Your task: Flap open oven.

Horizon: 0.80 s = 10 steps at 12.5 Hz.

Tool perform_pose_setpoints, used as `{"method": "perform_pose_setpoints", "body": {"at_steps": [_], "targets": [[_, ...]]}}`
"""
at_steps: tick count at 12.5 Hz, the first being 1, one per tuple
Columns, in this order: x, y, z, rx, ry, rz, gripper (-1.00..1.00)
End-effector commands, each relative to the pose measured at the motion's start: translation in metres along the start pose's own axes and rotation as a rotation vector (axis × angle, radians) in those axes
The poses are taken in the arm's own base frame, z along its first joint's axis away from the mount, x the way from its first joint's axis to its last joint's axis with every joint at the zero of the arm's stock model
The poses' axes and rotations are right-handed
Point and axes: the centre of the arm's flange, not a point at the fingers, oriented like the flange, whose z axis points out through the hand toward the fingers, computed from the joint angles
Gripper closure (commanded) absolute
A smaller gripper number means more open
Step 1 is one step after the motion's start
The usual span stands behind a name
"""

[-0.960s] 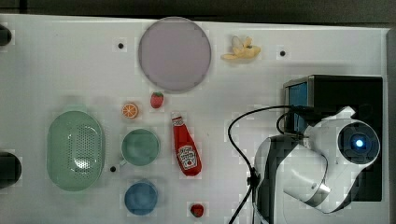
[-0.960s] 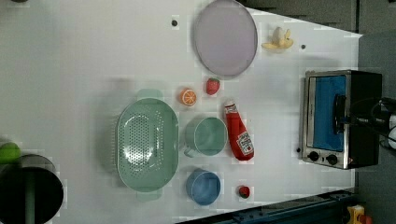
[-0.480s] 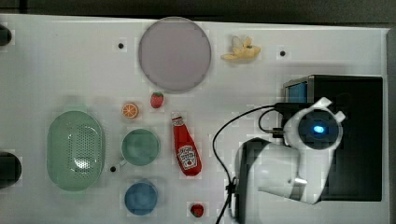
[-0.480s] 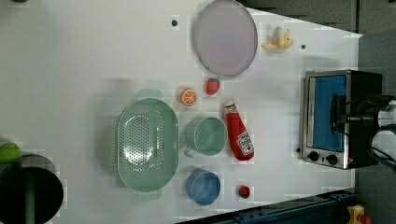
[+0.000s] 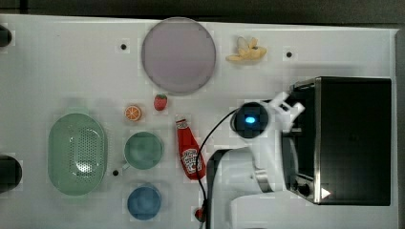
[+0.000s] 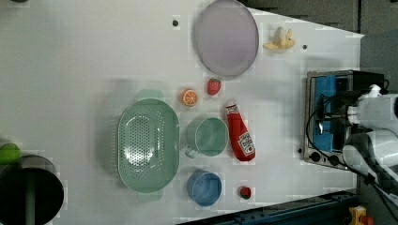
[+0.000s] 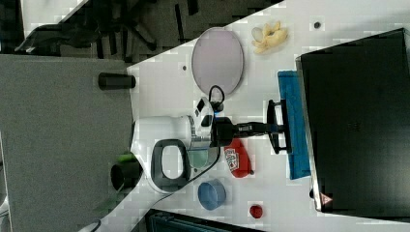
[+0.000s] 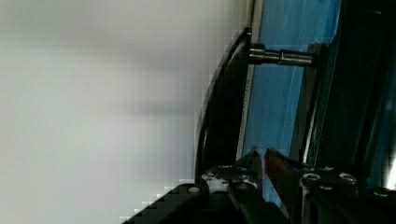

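Observation:
The black oven stands at the top view's right, with silver frame and knobs facing the table. Its blue glass door is tilted out from the frame, dark bar handle leading. My gripper reaches steeply down from the white arm to the handle's middle. In the wrist view the fingertips are pressed together in the gap between the handle and the glass, not clamped on the bar.
A ketchup bottle lies close beside the arm. Farther toward the top view's left are a green cup, blue bowl, green colander, orange slice and strawberry. A purple plate and banana lie beyond.
The arm has swung from above the oven toward the top view's left, away from the oven front. The door has come out from the frame with it.

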Motion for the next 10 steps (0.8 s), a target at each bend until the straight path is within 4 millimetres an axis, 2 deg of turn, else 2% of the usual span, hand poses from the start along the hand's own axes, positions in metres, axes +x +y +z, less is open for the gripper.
{"method": "perform_pose_setpoints", "body": {"at_steps": [1,7,10], "targets": [[0.009,-0.061,0.014,-0.036,-0.006,0.102,0.65],[0.017,-0.152,0.061,-0.225,0.023,0.161,0.65],[0.019,-0.178,0.08,-0.246,0.02,0.1,0.65]]}}
